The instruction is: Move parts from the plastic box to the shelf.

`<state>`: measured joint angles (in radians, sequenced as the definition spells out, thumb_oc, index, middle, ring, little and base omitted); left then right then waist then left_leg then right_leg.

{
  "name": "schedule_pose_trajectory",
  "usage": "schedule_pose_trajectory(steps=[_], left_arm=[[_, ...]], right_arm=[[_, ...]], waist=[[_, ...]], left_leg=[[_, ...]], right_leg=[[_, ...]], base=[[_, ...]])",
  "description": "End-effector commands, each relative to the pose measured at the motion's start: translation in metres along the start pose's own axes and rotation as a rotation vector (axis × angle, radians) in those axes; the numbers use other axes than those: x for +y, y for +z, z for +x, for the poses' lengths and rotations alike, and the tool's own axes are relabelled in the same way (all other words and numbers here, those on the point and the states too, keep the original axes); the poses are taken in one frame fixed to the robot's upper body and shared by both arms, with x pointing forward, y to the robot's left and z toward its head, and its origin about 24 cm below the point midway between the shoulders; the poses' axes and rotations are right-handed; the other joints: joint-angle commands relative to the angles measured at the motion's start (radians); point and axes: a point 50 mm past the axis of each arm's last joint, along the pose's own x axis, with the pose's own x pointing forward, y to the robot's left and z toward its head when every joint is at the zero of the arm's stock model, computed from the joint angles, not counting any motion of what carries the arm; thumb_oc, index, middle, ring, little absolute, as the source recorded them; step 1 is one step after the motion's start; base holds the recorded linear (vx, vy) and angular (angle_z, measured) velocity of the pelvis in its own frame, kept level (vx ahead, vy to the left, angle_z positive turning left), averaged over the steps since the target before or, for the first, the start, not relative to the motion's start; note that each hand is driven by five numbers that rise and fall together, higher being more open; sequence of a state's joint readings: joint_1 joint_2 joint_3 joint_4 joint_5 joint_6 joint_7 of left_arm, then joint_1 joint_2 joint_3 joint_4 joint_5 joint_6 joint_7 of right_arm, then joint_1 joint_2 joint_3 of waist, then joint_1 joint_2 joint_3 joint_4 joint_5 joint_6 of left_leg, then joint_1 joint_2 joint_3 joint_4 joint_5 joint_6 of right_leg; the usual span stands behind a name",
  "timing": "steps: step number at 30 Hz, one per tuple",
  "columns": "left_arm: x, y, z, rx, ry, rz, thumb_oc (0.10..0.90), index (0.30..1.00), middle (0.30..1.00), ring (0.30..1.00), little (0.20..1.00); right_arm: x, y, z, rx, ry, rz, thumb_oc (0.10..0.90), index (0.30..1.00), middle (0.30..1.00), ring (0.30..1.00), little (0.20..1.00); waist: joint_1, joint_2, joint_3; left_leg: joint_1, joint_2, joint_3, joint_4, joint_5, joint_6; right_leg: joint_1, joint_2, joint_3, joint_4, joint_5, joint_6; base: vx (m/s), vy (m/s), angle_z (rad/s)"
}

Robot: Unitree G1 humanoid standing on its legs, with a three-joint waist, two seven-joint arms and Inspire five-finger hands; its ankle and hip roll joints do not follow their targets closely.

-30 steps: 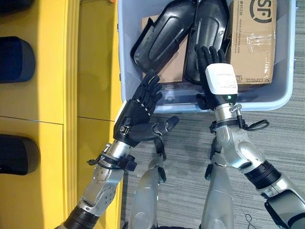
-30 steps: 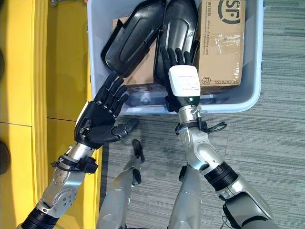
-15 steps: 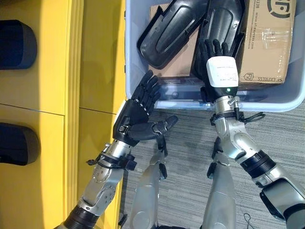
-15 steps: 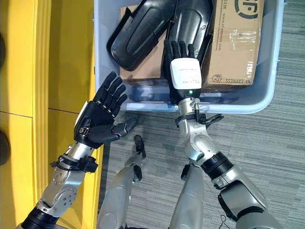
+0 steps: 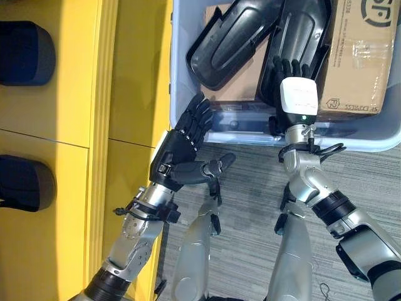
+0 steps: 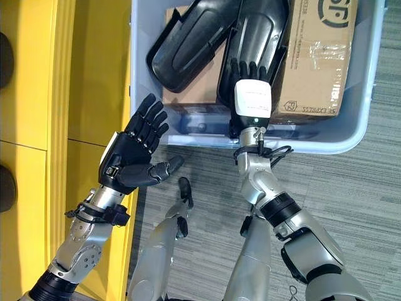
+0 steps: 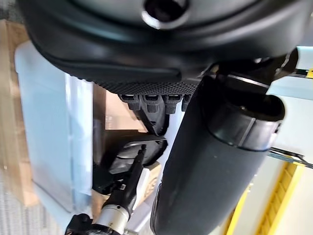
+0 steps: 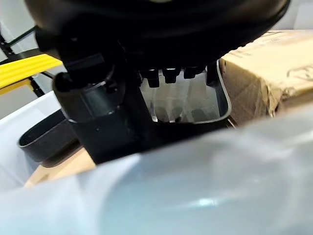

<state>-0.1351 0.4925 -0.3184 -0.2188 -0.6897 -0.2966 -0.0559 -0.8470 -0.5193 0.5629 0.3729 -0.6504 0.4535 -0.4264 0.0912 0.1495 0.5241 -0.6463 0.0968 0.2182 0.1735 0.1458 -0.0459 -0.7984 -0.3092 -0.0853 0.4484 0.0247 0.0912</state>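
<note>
Grey carpet lay under the pale blue plastic box (image 5: 188,75) beside the yellow shelf (image 5: 75,125).
Right robot hand (image 6: 252,94) moved straight-fingered above the black moulded plastic part (image 6: 260,31); it probably needed to curl under the rim before lifting, while the left robot hand (image 5: 182,147) waited spread open.

a brown cardboard box (image 5: 360,59) with clear tape across its top lies at the right end of a bin, and a second, flatter piece of cardboard (image 6: 188,95) lies further left. grey striped carpet (image 6: 351,200) covers the floor on the near side.
</note>
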Motion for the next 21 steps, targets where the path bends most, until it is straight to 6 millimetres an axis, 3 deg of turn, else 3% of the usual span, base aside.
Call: schedule_pose_trajectory(steps=[1, 7, 16, 21], left_arm=[[-0.021, 0.031, 0.008, -0.200, -0.099, -0.010, 0.900, 1.000, 1.000, 1.000, 1.000], [-0.021, 0.029, 0.009, -0.202, -0.098, -0.027, 0.900, 1.000, 1.000, 1.000, 1.000], [-0.021, 0.030, 0.009, -0.223, -0.089, -0.021, 0.900, 1.000, 1.000, 1.000, 1.000], [-0.021, 0.032, 0.010, -0.237, -0.091, -0.009, 0.900, 1.000, 1.000, 1.000, 1.000]], right_arm=[[-0.014, -0.008, 0.010, 0.019, -0.102, -0.038, 0.900, 1.000, 1.000, 1.000, 1.000], [-0.012, -0.024, 0.014, 0.092, -0.117, -0.036, 0.900, 1.000, 1.000, 1.000, 1.000], [-0.014, -0.032, 0.017, 0.121, -0.112, -0.057, 0.900, 1.000, 1.000, 1.000, 1.000], [-0.023, -0.036, 0.024, 0.085, -0.136, -0.162, 0.900, 1.000, 1.000, 1.000, 1.000]], waist=[[0.013, 0.121, -0.004], [0.017, 0.135, -0.004], [0.019, 0.140, -0.004], [0.024, 0.146, -0.004]], left_leg=[[-0.101, -0.075, -0.063, 0.094, -0.140, 0.020], [-0.136, -0.075, -0.066, 0.106, -0.139, 0.017], [-0.175, -0.074, -0.071, 0.130, -0.145, 0.017], [-0.226, -0.076, -0.079, 0.167, -0.153, 0.021]], right_leg=[[0.031, 0.069, -0.046, 0.122, -0.256, -0.073], [-0.010, 0.072, -0.038, 0.141, -0.260, -0.077], [-0.053, 0.075, -0.028, 0.165, -0.268, -0.081], [-0.112, 0.079, -0.012, 0.211, -0.281, -0.084]], base=[[-0.01, 0.001, 0.03], [0.00, 0.000, 0.00], [0.00, 0.000, 0.00], [0.00, -0.006, 0.00]])
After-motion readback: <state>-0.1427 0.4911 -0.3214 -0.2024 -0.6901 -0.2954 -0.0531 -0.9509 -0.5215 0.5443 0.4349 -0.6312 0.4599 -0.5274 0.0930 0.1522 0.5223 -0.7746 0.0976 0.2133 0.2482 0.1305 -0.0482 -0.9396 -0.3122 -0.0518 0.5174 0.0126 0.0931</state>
